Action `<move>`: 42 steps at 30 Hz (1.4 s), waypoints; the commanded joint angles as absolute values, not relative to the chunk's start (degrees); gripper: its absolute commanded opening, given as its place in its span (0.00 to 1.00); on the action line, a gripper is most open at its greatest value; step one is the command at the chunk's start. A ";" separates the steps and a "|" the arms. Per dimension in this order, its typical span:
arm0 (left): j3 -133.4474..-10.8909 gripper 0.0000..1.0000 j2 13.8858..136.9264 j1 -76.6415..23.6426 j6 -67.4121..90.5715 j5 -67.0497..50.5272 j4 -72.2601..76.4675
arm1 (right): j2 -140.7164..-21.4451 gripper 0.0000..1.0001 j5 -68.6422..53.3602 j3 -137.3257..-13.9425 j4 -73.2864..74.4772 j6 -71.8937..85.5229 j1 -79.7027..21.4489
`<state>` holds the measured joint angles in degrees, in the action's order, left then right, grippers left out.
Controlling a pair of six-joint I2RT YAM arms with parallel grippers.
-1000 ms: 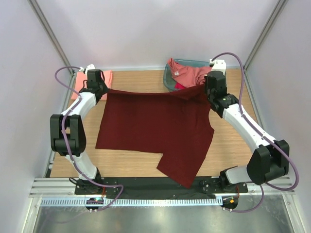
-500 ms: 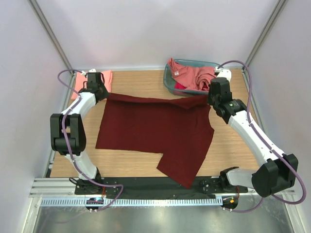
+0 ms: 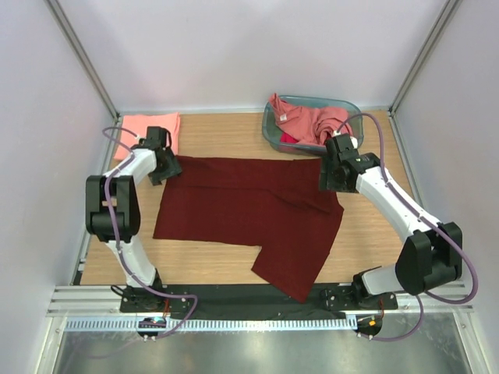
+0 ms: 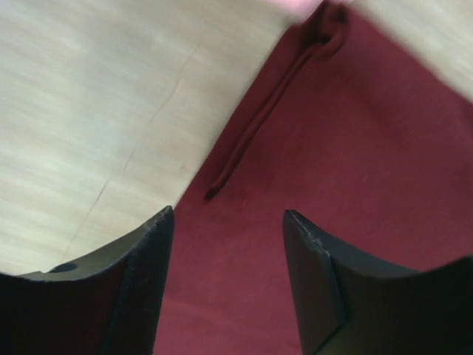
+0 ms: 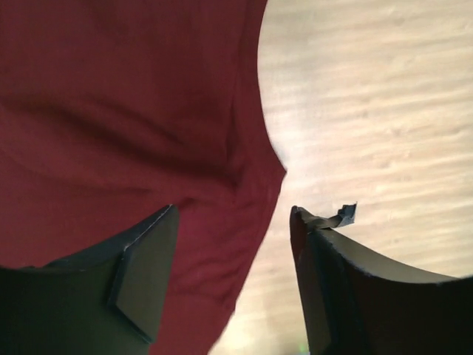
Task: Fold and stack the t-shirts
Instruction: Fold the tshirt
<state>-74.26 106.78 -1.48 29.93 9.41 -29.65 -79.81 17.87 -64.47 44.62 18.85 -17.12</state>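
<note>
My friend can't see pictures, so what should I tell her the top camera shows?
A dark maroon t-shirt lies spread on a wooden table, with the left arm and right arm reaching to its two far corners. A folded pink t-shirt sits at the far left, and a teal basket at the far right holds crumpled pink t-shirts.

You see the maroon t-shirt [image 4: 355, 185] beyond the left fingers [image 4: 118, 296] only in part, running off the right and bottom edges; a pink blur [image 4: 295, 6] past them at the top edge cannot be named; around the right fingers [image 5: 140, 274] the shirt is cut off left and above; whether either pair touches it, you cannot tell.
</note>
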 commanded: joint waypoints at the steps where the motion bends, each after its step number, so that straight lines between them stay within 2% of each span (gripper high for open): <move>1: -71.64 0.63 98.38 -1.05 33.48 11.08 -35.42 | -77.70 0.70 13.46 -69.34 54.48 20.48 -16.96; 4: -66.98 0.62 93.09 -1.14 36.11 8.89 -37.87 | -74.81 0.72 9.42 -68.30 58.18 19.78 -17.22; 6: -62.52 0.57 88.69 -1.14 37.52 5.82 -37.62 | -74.09 0.72 2.57 -65.93 58.36 19.34 -18.36; 8: -59.86 0.51 87.63 -1.14 39.02 1.33 -37.27 | -73.56 0.72 1.58 -63.12 56.35 20.82 -23.18; 9: -58.11 0.44 87.98 -1.14 39.20 0.62 -37.27 | -73.74 0.72 2.10 -62.76 55.73 21.87 -25.47; 10: -57.40 0.43 88.24 -1.14 40.24 0.53 -37.18 | -74.78 0.72 2.63 -62.41 53.98 23.62 -30.27; 12: -56.43 0.42 89.73 -0.88 41.04 0.35 -36.39 | -77.07 0.73 3.07 -61.88 52.30 25.74 -33.73; 17: -56.42 0.43 92.98 -0.62 43.93 -0.44 -37.87 | -86.55 0.72 5.44 -61.79 47.73 29.62 -42.95; 26: -52.04 0.48 96.32 2.37 48.51 2.55 -42.97 | -94.83 0.72 8.35 -57.48 42.63 31.73 -48.86; 34: -49.05 0.47 99.67 6.41 50.36 4.05 -50.18 | -94.05 0.72 8.18 -51.78 41.75 38.83 -57.90; 42: -44.47 0.46 92.22 7.82 51.15 6.94 -52.55 | -91.59 0.72 5.45 -51.32 41.66 44.03 -70.83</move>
<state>-49.84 91.66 7.42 51.09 -0.21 -46.00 -92.47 7.31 -52.27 41.30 40.56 -67.20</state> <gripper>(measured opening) 0.457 0.715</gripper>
